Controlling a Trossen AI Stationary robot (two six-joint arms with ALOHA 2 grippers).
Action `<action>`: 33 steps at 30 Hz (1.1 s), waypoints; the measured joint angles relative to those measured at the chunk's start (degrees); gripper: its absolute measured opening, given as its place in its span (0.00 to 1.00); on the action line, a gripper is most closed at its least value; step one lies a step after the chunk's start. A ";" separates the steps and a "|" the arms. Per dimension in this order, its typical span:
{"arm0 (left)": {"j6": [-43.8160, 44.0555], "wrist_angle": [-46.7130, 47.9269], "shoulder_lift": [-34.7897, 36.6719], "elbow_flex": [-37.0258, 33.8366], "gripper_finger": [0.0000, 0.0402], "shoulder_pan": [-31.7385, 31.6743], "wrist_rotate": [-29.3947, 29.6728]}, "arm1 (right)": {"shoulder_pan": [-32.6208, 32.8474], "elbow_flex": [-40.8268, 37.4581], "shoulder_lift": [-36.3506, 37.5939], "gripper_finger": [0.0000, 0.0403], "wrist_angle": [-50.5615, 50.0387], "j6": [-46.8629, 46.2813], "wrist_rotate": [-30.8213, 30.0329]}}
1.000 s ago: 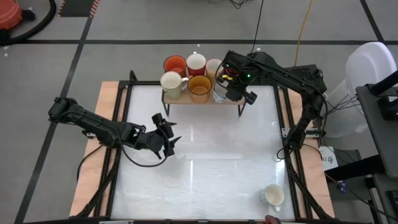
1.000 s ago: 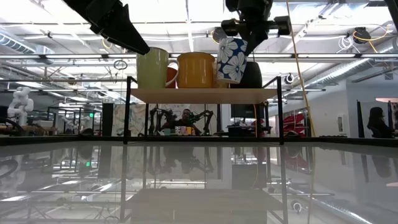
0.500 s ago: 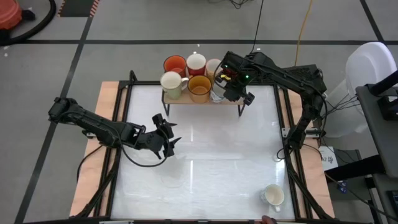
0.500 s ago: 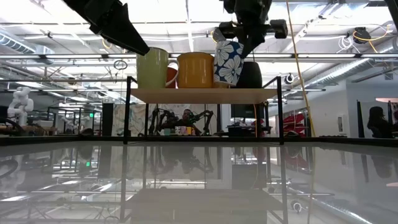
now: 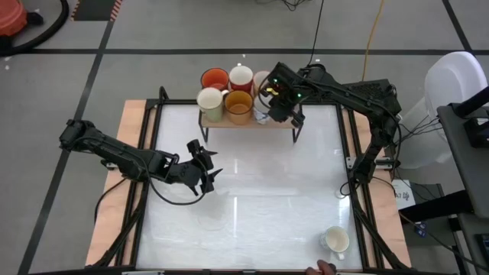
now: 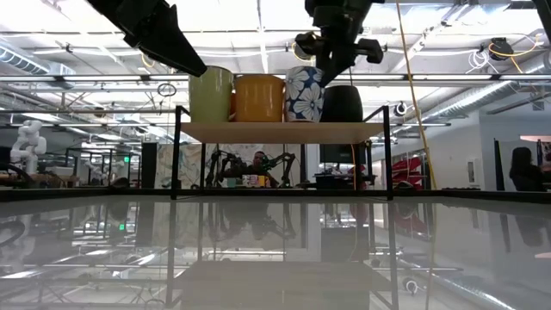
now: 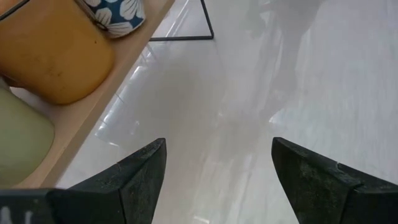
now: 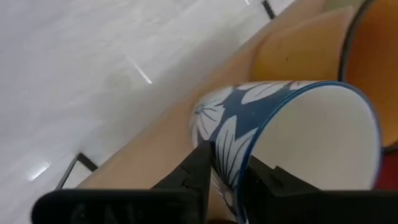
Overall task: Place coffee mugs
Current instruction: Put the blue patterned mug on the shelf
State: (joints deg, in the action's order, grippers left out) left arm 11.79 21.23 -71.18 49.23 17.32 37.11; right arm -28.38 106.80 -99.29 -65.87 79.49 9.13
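A wooden shelf (image 6: 280, 131) at the table's far edge carries several coffee mugs: an orange one (image 5: 215, 79), a red-and-white one (image 5: 241, 76), a cream one (image 5: 210, 99) and an amber one (image 5: 240, 107). A blue-flowered mug (image 6: 304, 93) stands upright on its base beside the amber mug. My right gripper (image 5: 273, 107) is opening to let go of that mug's rim. My left gripper (image 5: 208, 172) hangs open over the table's left middle with nothing between its fingers (image 7: 214, 162). Another white mug (image 5: 335, 240) stands at the near right. My right gripper has the blue-flowered mug's rim (image 8: 244, 163) between its two fingers, one finger outside the wall (image 8: 198, 167) and one inside the hollow (image 8: 264, 174). The fingers slant down from above. The mug stands upright with its base on the shelf.
The shelf stands on thin black legs (image 6: 176, 155) above the glossy white table top (image 5: 252, 191). A dark shape (image 6: 343, 103) stands on the shelf to the right of the flowered mug. A person's hand (image 5: 325, 267) shows at the near edge.
My right gripper has gone down and toward the table's left, tipping further downward. The blue-flowered mug, tilted and clear of the shelf a second ago, now stands upright on it beside the amber mug. The amber mug has slid a little left, toward the cream one.
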 joint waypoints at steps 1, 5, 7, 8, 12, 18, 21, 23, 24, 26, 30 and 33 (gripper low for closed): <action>0.00 0.00 0.00 0.00 0.73 0.00 0.00 | -0.02 0.00 0.00 0.14 0.36 -0.39 0.02; 0.00 0.04 0.00 0.00 0.73 0.00 0.01 | -0.02 0.00 0.02 0.20 0.50 -0.78 -0.09; 0.00 0.07 0.00 0.00 0.73 0.00 -0.01 | -0.02 0.00 0.02 0.22 0.63 -0.80 -0.07; 0.00 0.10 0.00 0.00 0.73 -0.01 0.00 | -0.02 0.00 0.02 0.23 0.65 -0.81 -0.07; 0.04 0.66 0.00 0.00 0.73 0.00 -0.01 | 0.00 0.00 0.02 0.26 0.59 -1.23 -0.09; 0.79 2.33 0.00 0.00 0.73 0.00 -0.01 | 0.59 0.00 0.32 0.26 0.44 -2.54 -0.21; 0.98 2.66 0.00 0.00 0.73 0.00 -0.01 | 1.08 0.00 0.92 0.26 0.27 -2.62 -1.69; 1.06 2.64 0.00 0.00 0.73 0.02 -0.01 | 1.74 0.00 1.39 0.26 0.46 -3.64 -3.49; 1.07 2.64 0.00 0.00 0.73 0.02 -0.05 | 1.92 0.00 1.68 0.27 0.58 -4.42 -4.57; 1.17 2.64 -0.01 0.00 0.73 0.02 -0.09 | 2.44 0.00 2.45 0.27 0.86 -6.15 -6.10; 1.79 2.62 0.00 0.00 0.73 0.02 -0.14 | 3.55 0.00 4.40 0.27 0.97 -11.05 -6.45; 2.32 2.59 -0.01 0.00 0.73 0.02 -0.73 | 4.46 0.00 5.99 0.27 0.94 -18.20 -6.20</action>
State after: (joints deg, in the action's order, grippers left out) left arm 14.11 23.82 -71.18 49.23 17.34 36.39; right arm -23.92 106.80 -93.30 -64.93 61.29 2.92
